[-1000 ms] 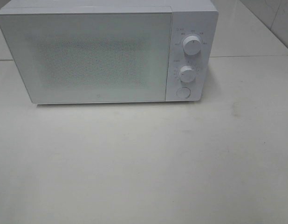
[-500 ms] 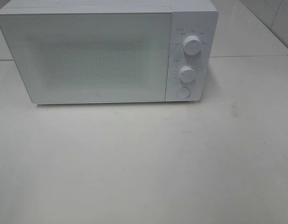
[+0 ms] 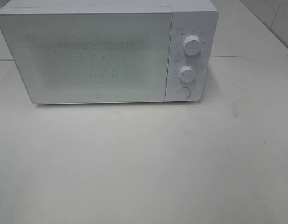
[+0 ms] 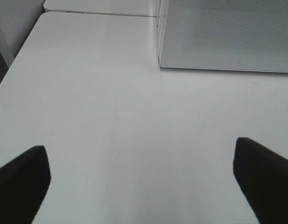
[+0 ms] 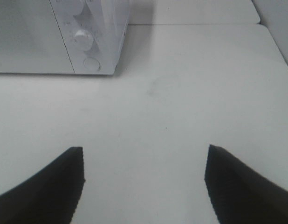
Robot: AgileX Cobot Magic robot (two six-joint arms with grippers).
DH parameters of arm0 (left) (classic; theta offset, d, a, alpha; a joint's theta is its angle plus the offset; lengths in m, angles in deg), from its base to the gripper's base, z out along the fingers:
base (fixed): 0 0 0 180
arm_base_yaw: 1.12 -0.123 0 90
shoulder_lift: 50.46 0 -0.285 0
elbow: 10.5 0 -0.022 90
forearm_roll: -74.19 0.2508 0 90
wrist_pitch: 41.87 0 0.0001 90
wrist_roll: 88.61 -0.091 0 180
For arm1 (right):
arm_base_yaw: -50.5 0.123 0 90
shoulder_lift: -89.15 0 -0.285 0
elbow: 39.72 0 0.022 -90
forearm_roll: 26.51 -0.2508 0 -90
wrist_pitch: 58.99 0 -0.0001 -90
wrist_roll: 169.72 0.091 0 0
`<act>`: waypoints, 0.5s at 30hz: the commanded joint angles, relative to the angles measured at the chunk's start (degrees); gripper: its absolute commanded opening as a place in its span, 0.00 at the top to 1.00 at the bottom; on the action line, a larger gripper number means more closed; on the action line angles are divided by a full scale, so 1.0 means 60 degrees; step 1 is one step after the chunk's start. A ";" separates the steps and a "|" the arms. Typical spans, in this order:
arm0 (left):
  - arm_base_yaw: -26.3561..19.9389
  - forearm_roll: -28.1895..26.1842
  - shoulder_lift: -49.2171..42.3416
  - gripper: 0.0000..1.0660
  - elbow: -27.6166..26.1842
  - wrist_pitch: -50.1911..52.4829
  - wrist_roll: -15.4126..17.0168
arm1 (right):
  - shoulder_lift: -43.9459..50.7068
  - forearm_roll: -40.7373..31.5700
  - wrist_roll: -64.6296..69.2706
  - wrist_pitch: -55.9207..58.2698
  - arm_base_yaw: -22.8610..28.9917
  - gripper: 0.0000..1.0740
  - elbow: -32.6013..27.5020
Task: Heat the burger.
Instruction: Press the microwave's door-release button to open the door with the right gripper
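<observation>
The burger is out of view in every frame. A white microwave [image 3: 106, 51] stands at the back of the table with its door [image 3: 88, 56] shut; behind the frosted window nothing can be made out. My left gripper [image 4: 141, 179] is open over bare tabletop, short of the microwave's [image 4: 228, 35] front left corner. My right gripper [image 5: 144, 179] is open too, empty, over the table in front of the microwave's [image 5: 60, 35] control side. Neither arm shows in the exterior high view.
The control panel has an upper knob [image 3: 192, 46], a lower knob [image 3: 187, 73] and a round button [image 3: 182, 92]. The white table [image 3: 144, 163] meets a second tabletop [image 3: 249, 32] behind a seam. The table's left edge [image 4: 16, 63] drops off nearby.
</observation>
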 commanded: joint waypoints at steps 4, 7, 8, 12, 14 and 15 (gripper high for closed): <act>0.0000 -0.0029 -0.0162 0.05 0.0019 0.0124 0.0038 | -0.0840 -0.0038 0.0010 -0.1480 -0.0086 0.33 0.0153; 0.0000 -0.0029 -0.0162 0.05 0.0019 0.0124 0.0038 | -0.1853 -0.0038 0.0010 -0.2397 -0.0086 0.33 0.0153; 0.0000 -0.0029 -0.0162 0.05 0.0019 0.0124 0.0038 | -0.2072 -0.0038 0.0010 -0.2588 -0.0086 0.33 0.0153; 0.0000 -0.0029 -0.0162 0.05 0.0019 0.0124 0.0038 | -0.2893 -0.0048 0.0038 -0.3333 -0.0086 0.33 0.0153; 0.0000 -0.0029 -0.0162 0.05 0.0019 0.0124 0.0038 | -0.3867 -0.0124 0.0038 -0.4049 -0.0086 0.33 0.0153; 0.0000 -0.0029 -0.0162 0.05 0.0019 0.0124 0.0038 | -0.3867 -0.0124 0.0038 -0.4049 -0.0086 0.33 0.0153</act>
